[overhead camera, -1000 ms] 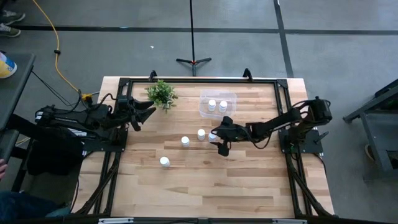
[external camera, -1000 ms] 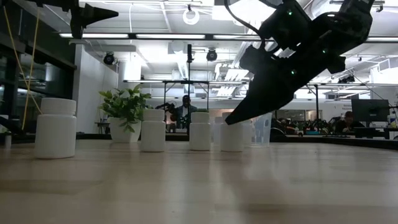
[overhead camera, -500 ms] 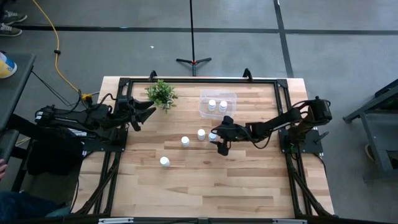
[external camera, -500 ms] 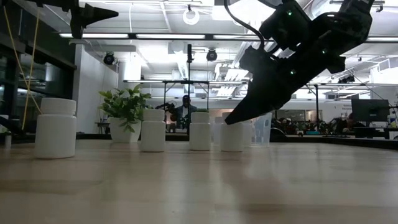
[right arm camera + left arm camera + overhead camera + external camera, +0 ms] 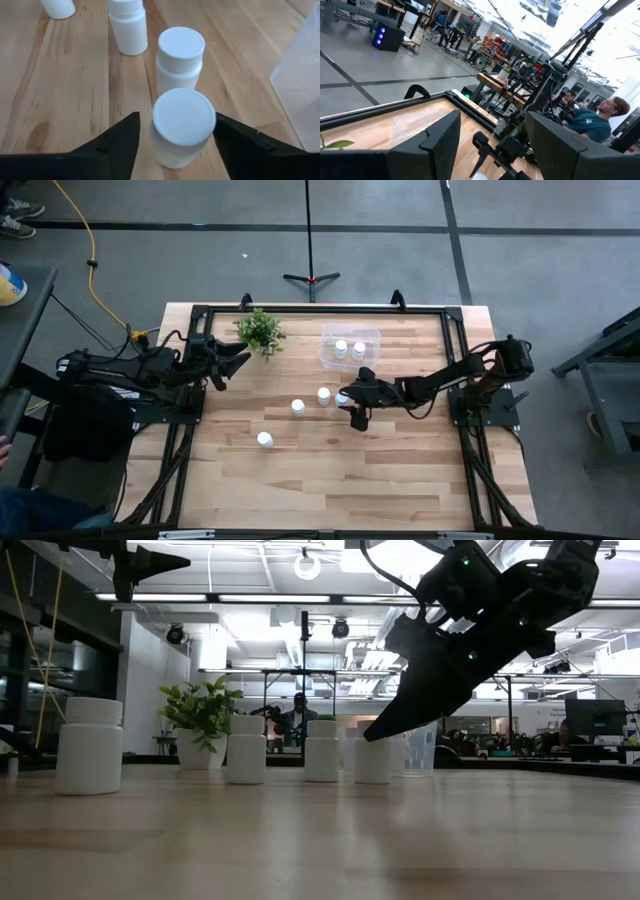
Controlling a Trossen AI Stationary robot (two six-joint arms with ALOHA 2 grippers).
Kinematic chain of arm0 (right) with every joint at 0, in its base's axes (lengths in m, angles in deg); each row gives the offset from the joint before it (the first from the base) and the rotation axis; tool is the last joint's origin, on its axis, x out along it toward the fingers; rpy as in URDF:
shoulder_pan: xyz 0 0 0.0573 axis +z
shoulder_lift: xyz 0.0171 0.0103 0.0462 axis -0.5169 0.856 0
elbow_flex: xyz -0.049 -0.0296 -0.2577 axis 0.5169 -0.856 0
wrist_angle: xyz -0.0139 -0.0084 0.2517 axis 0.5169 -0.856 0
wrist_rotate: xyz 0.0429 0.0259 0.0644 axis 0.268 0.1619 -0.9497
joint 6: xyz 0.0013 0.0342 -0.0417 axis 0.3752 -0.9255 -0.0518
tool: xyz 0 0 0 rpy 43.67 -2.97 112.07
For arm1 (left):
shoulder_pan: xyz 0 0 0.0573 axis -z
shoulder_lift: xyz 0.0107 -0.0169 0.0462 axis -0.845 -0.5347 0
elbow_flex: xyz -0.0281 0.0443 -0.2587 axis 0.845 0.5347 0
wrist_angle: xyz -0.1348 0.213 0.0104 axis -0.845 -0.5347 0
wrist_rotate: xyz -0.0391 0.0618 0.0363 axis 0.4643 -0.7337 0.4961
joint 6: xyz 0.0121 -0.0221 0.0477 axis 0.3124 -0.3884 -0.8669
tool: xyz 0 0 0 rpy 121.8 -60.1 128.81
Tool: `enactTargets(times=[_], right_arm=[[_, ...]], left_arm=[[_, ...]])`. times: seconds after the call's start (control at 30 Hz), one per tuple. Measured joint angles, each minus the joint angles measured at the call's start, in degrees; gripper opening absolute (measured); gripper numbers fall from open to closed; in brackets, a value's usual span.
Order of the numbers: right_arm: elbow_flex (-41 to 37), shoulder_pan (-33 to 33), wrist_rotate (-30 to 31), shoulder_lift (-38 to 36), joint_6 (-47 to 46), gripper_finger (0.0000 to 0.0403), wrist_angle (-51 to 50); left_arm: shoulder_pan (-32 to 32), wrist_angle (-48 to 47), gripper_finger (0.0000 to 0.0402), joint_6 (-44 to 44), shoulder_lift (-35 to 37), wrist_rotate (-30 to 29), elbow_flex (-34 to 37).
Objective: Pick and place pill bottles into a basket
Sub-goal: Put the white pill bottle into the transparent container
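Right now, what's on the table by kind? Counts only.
bin: 1
bottles: 6 (4 loose, 2 in the bin)
plant: 1
total: 8

right hand (image 5: 349,412) | closed partway around pill bottle (image 5: 343,399) | nothing else moved

The basket (image 5: 351,346) stands at the far side of the table (image 5: 300,480), to the right of the plant (image 5: 260,330). Two pill bottles (image 5: 341,347) are inside it. Four more stand on the table nearer the middle. The right gripper (image 5: 172,145) is around the rightmost one (image 5: 177,125). The left gripper (image 5: 238,360) is just beside the plant.
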Motion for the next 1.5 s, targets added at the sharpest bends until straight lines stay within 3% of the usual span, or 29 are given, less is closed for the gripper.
enactTargets(times=[0.63, 0.9, 1.17, 1.5], right_arm=[[0.00, -0.01, 0.12, 0.00, -0.13, 0.0188, 0.03], [0.07, -0.01, -0.35, 0.00, 0.02, 0.0143, 0.35], [0.07, 0.00, -0.98, 0.00, -0.07, 0.0160, 0.44], [0.07, 0.01, 0.00, 0.00, 0.02, 0.0141, 0.44]], left_arm=[[-0.01, 0.00, 0.0260, 0.00, 0.01, -0.01, -0.01], [0.01, 0.00, 0.0260, 0.00, -0.01, -0.01, -0.01], [0.00, 0.00, 0.0260, 0.00, -0.01, -0.01, 0.00], [0.01, 0.00, 0.0260, 0.00, -0.01, -0.01, -0.01]])
